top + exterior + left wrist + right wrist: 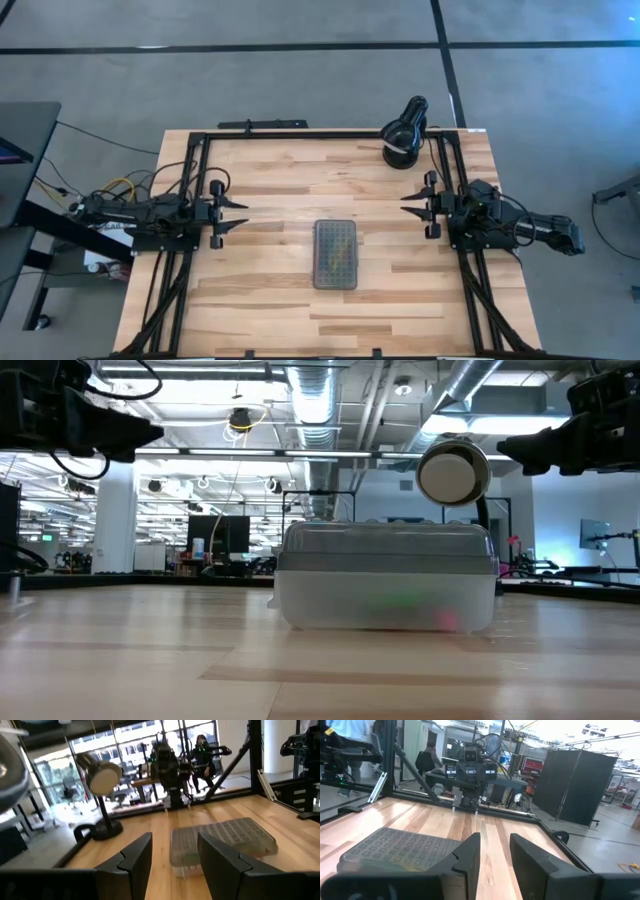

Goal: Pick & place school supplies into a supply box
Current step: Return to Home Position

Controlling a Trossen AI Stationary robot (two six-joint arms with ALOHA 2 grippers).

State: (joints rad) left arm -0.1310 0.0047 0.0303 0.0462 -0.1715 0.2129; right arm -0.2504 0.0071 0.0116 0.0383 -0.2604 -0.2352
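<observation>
Sitting shut mid-table: supply box point(335, 254) (dotted grey lid, clear base) | left gripper point(242, 213) jaws apart | right gripper point(406, 204) jaws apart

A robotics lab in an open industrial hall: exposed silver ducts point(315, 400) run under the ceiling, monitors point(225, 532) stand on desks behind, dark partition panels point(580, 785) flank the rig, and grey concrete floor point(300, 90) with black tape lines surrounds the framed wooden worktop point(270, 250).
</observation>
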